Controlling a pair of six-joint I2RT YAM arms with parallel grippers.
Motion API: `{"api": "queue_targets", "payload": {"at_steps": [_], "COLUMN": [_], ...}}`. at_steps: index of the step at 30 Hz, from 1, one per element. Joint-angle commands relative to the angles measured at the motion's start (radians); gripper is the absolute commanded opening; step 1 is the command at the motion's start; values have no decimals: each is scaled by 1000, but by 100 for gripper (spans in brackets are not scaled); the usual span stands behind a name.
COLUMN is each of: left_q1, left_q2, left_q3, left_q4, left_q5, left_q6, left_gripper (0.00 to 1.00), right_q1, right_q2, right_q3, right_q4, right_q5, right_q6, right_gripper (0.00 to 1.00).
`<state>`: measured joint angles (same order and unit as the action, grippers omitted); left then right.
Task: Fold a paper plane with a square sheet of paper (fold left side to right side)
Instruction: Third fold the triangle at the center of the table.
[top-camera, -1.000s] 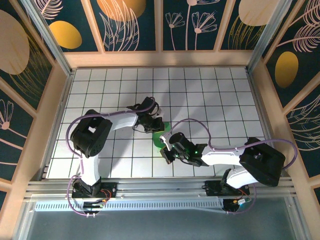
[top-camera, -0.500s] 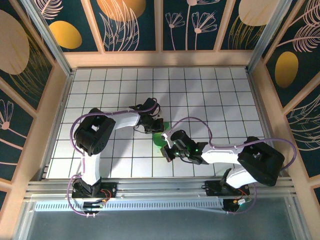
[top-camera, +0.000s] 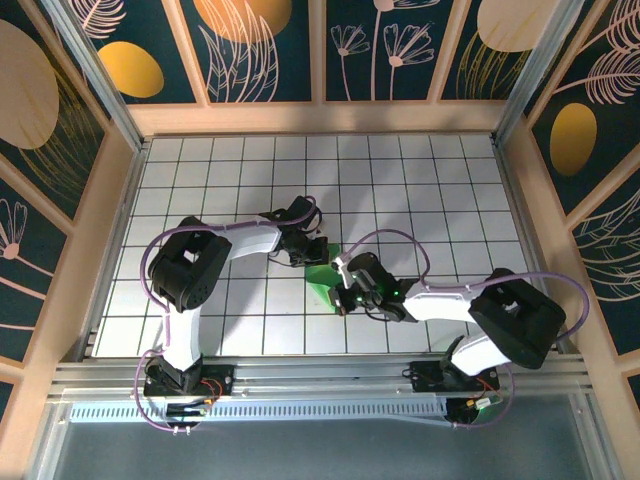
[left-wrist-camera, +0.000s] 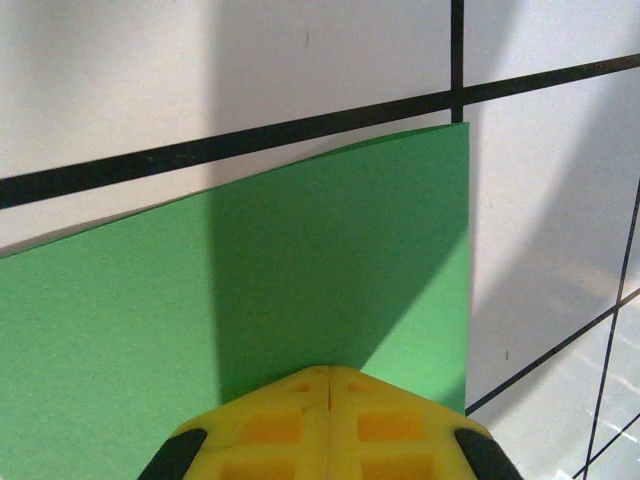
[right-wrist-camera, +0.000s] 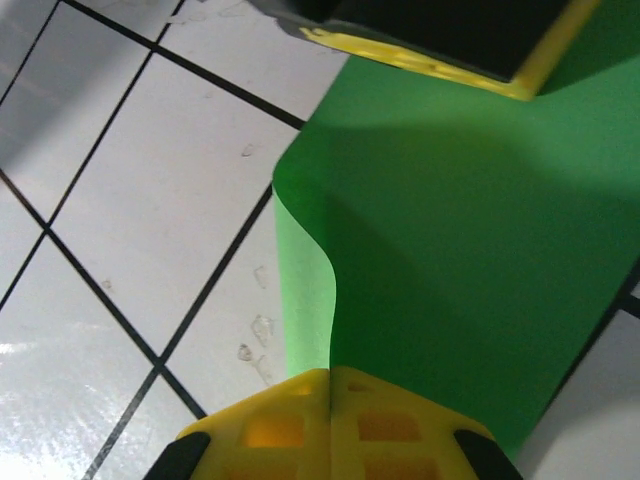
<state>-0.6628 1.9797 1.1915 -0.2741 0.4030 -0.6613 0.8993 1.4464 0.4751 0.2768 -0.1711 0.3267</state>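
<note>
The square sheet of paper (top-camera: 322, 278) lay mid-way across the table (top-camera: 420, 180), toward its near edge. The right gripper (right-wrist-camera: 330, 372) was pinched shut on the sheet's curled-up edge. The left gripper (left-wrist-camera: 330, 372) was closed, tips on the sheet. Judged: the edges should meet squarely before creasing.

sheet: the square sheet of paper (top-camera: 323, 279) lies on the counter (top-camera: 430, 180), about midway across and towards the near edge
left claw: the left claw (top-camera: 314, 252) is at the sheet's far-left side, tips touching it
left wrist view: the sheet (left-wrist-camera: 300, 270) spreads ahead and left of the claw (left-wrist-camera: 330, 372); its free corner is ahead-right
right claw: the right claw (top-camera: 343, 298) is at the sheet's near-right side, opposite the left claw
right wrist view: the sheet's edge (right-wrist-camera: 450, 250) rises off the counter into the claw tips (right-wrist-camera: 330, 372); the left claw (right-wrist-camera: 440, 35) is across the sheet
arms: the bases sit nearer than the sheet, one on each side of it
</note>
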Motion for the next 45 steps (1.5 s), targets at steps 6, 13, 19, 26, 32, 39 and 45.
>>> {"api": "queue_targets", "payload": {"at_steps": [6, 13, 19, 26, 32, 39, 45], "left_q1": [-15, -18, -20, -21, -21, -23, -23], "left_q2": [44, 43, 47, 46, 45, 46, 45], "left_q3": [2, -1, -1, -1, -1, -3, -3], "left_q4": [-51, -51, -50, -50, -50, -50, -50], "left_q5": [-41, -43, -44, -44, -46, -46, -47], "left_q6": [13, 13, 12, 11, 12, 10, 11], "left_gripper": [2, 1, 1, 1, 0, 0, 0], "right_q1": [-35, -54, -63, -69, -73, -74, -74], "right_q2": [12, 8, 13, 13, 26, 42, 51], "right_q3": [17, 23, 30, 40, 51, 65, 71], "right_q4": [-53, -69, -79, -81, -90, -98, -101], "right_q5": [29, 51, 65, 71, 77, 82, 88], "right_q6": [32, 34, 34, 29, 23, 18, 14], "right_gripper": [0, 0, 0, 0, 0, 0, 0]}}
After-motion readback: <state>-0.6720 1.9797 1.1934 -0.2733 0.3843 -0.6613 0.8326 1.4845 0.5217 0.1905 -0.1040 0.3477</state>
